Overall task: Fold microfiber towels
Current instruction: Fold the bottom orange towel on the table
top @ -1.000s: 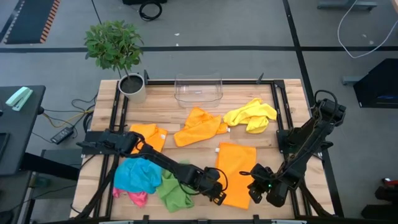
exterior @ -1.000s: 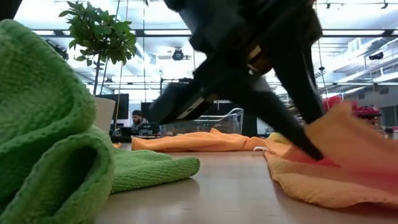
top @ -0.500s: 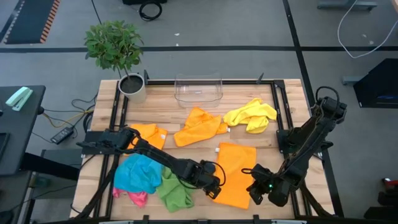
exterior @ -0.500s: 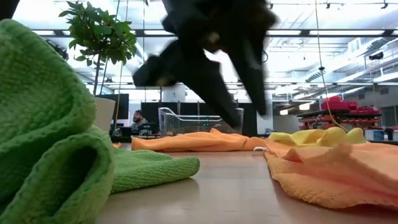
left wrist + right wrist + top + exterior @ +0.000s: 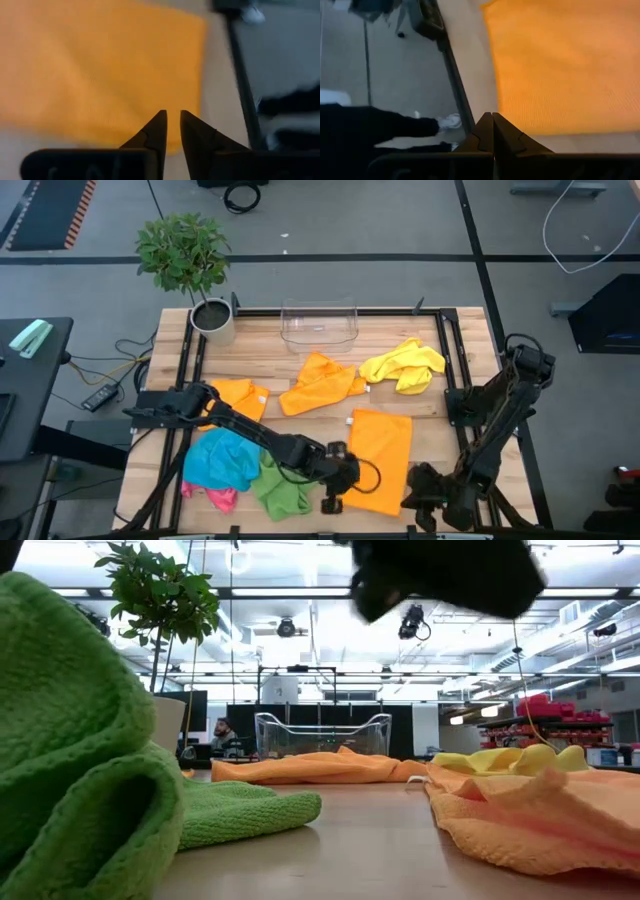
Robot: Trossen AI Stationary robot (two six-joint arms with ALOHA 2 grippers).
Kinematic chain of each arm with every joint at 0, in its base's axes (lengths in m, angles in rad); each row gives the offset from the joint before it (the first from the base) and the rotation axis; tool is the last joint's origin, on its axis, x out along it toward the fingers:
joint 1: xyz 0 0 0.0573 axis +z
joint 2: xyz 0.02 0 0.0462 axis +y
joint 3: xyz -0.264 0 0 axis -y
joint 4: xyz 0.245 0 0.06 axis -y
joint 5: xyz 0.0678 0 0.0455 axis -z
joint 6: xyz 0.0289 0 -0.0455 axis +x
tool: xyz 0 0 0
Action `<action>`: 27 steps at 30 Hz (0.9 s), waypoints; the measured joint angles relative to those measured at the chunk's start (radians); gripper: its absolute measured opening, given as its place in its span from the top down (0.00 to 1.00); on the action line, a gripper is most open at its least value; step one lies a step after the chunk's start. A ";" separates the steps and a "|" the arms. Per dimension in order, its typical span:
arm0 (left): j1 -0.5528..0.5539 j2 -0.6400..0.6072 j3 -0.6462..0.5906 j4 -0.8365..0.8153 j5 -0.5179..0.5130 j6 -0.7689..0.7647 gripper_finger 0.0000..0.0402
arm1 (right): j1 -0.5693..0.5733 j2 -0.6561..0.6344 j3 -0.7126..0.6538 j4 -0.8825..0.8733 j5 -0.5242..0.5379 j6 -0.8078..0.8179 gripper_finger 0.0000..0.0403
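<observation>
An orange microfiber towel (image 5: 380, 460) (image 5: 100, 70) (image 5: 560, 65) lies spread flat on the table at the near right. My left gripper (image 5: 338, 498) (image 5: 171, 120) hovers over its near left edge with a narrow gap between its fingers and nothing in it. My right gripper (image 5: 418, 492) (image 5: 493, 116) is shut well above the table by the towel's near right corner, touching nothing. Other towels lie loose: yellow (image 5: 403, 365), two orange ones (image 5: 320, 383) (image 5: 240, 397), blue (image 5: 222, 460), pink (image 5: 220, 498) and green (image 5: 280, 488) (image 5: 80, 770).
A clear plastic bin (image 5: 320, 323) (image 5: 320, 735) stands at the far middle and a potted plant (image 5: 212, 320) at the far left. Black frame rails (image 5: 445, 370) run along the table's sides. A person's shoe (image 5: 449, 121) shows on the floor past the table's edge.
My left gripper held the orange towel's near edge lifted off the table, then opened and let go. The edge dropped flat. The gripper then rose clear, rolled about its own line and widened its gap slightly. My right gripper drew back a little toward the table's near edge.
</observation>
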 joint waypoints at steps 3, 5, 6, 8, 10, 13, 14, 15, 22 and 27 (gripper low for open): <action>-0.017 0.003 -0.001 0.026 0.003 0.205 0.87 | -0.001 0.038 0.000 0.016 0.001 -0.083 0.97; -0.016 0.008 -0.001 0.055 0.005 0.307 0.85 | -0.001 0.067 0.000 0.032 -0.001 -0.155 0.94; -0.011 0.008 -0.001 0.053 0.006 0.358 0.83 | -0.001 0.080 0.000 0.039 -0.008 -0.187 0.92; -0.004 0.011 -0.001 0.050 0.000 0.451 0.80 | -0.001 0.104 0.008 0.044 -0.023 -0.239 0.87; 0.004 0.023 0.000 0.058 0.014 0.513 0.75 | -0.001 0.122 0.024 0.045 -0.028 -0.291 0.81; 0.002 0.038 -0.002 0.060 0.112 0.570 0.69 | 0.004 0.150 0.057 0.050 -0.036 -0.376 0.73; 0.001 0.043 0.000 0.065 0.139 0.591 0.67 | 0.007 0.162 0.070 0.046 -0.042 -0.408 0.70; -0.002 0.051 0.000 0.057 0.155 0.611 0.65 | 0.008 0.178 0.085 0.046 -0.049 -0.437 0.68; -0.013 0.084 0.000 0.086 0.165 0.734 0.60 | 0.012 0.256 0.139 0.039 -0.060 -0.488 0.61; -0.012 0.100 -0.001 0.086 0.182 0.735 0.62 | 0.028 0.257 0.141 0.032 -0.061 -0.448 0.61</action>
